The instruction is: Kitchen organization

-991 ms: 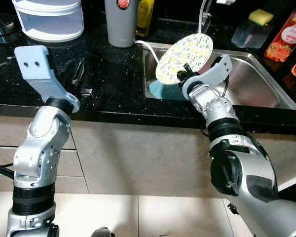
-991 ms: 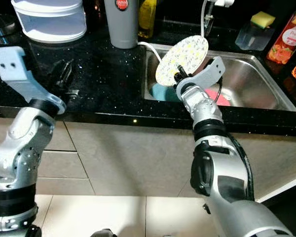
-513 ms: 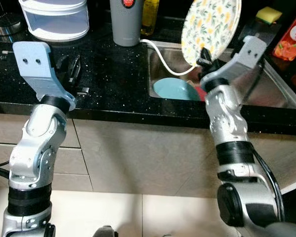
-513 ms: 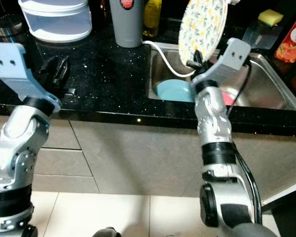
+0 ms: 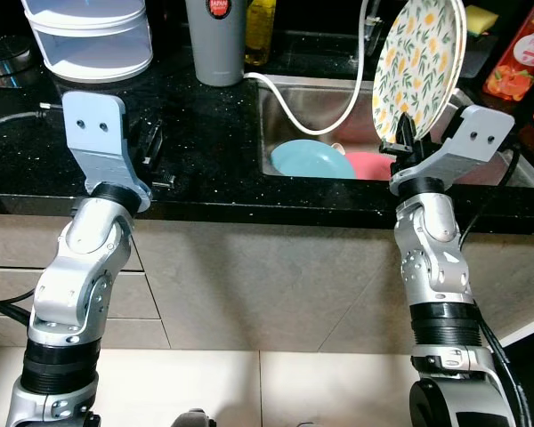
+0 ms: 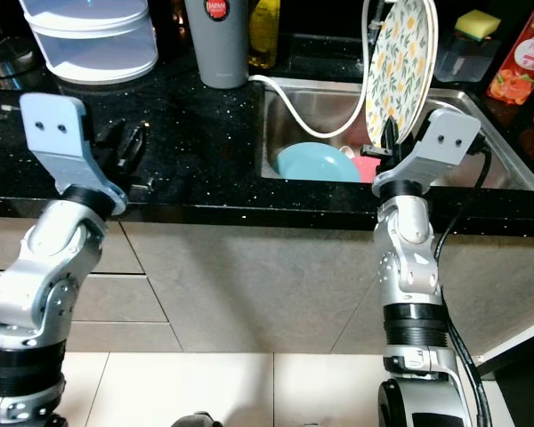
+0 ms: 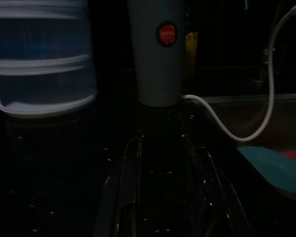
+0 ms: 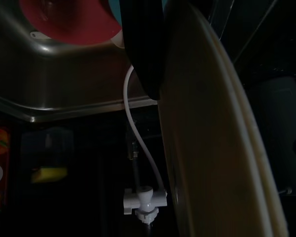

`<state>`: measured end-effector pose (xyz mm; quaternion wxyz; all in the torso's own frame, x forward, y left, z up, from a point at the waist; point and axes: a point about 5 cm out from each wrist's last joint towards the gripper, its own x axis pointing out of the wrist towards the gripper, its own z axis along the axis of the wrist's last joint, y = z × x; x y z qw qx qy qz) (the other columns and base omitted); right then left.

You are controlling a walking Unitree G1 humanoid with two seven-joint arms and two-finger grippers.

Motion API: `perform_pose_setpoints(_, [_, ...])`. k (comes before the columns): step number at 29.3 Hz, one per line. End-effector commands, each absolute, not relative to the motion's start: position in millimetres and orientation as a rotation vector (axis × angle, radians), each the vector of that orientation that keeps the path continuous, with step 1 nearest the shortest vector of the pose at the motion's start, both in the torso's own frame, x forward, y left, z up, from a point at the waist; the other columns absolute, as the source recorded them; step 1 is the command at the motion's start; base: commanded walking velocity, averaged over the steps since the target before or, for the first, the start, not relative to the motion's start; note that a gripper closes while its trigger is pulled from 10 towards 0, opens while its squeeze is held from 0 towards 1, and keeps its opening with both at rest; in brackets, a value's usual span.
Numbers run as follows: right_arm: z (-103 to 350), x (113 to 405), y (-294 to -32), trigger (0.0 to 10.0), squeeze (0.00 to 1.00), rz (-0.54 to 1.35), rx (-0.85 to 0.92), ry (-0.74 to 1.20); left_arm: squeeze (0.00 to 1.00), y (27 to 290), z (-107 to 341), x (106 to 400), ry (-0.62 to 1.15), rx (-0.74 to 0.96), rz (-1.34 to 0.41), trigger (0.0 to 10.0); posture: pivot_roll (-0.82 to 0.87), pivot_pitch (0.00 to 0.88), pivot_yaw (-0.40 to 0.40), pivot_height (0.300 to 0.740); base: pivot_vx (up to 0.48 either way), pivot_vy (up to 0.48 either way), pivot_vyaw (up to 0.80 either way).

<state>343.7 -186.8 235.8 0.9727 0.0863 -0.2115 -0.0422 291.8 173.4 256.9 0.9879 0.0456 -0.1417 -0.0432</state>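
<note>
Black speckled stone worktop (image 5: 209, 124) lies below the left end effector (image 5: 148, 147), fingers parted, near its front edge; over the steel sink (image 5: 494, 169) the right end effector (image 5: 400, 142) grips an upright floral round plate (image 5: 418, 62).

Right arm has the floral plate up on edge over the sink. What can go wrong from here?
1. The right gripper pinches the floral plate only at its lower rim, with the plate upright above it. It may pivot or slip and drop onto the blue plate and red dish in the sink.
2. The white hose hangs right beside the plate; a swing could snag it.
</note>
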Motion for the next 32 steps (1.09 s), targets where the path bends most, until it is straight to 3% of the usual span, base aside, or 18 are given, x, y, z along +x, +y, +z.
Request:
perform_pose_setpoints(1, [244, 341, -185, 10.0, 0.0, -0.077, 0.158, -0.477, 0.0, 173, 253, 292, -0.281, 0.12, -0.075, 10.0, 0.14, 0.006, -0.035, 0.74, 0.0, 0.0, 0.0])
perform_pose_setpoints(13, [214, 332, -185, 10.0, 0.0, -0.056, 0.024, -0.401, 0.0, 183, 229, 285, -0.231, 0.2, -0.014, 10.0, 0.15, 0.0, -0.05, 0.74, 0.0, 0.0, 0.0])
perform_pose_setpoints(16, [221, 337, -164, 10.0, 0.0, 0.059, -0.012, -0.404, 0.0, 182, 225, 287, -0.224, 0.205, -0.017, 10.0, 0.14, 0.0, -0.05, 0.74, 0.0, 0.0, 0.0])
perform_pose_setpoints(21, [212, 347, -147, 10.0, 0.0, 0.091, -0.067, -0.336, 0.0, 178, 225, 289, -0.231, 0.201, -0.02, 10.0, 0.15, 0.0, -0.055, 0.74, 0.0, 0.0, 0.0])
perform_pose_setpoints(25, [210, 354, -135, 10.0, 0.0, 0.108, 0.003, -0.29, 0.0, 177, 225, 289, -0.234, 0.2, -0.02, 10.0, 0.15, 0.0, -0.056, 0.74, 0.0, 0.0, 0.0])
perform_pose_setpoints(26, [212, 362, -128, 10.0, 0.0, 0.109, 0.124, -0.255, 0.0, 176, 224, 289, -0.234, 0.199, -0.02, 10.0, 0.15, 0.0, -0.058, 0.74, 0.0, 0.0, 0.0])
perform_pose_setpoints(32, [210, 373, -122, 10.0, 0.0, 0.081, 0.07, -0.212, 0.0, 174, 226, 291, -0.243, 0.196, -0.016, 10.0, 0.16, 0.0, -0.07, 0.74, 0.0, 0.0, 0.0])
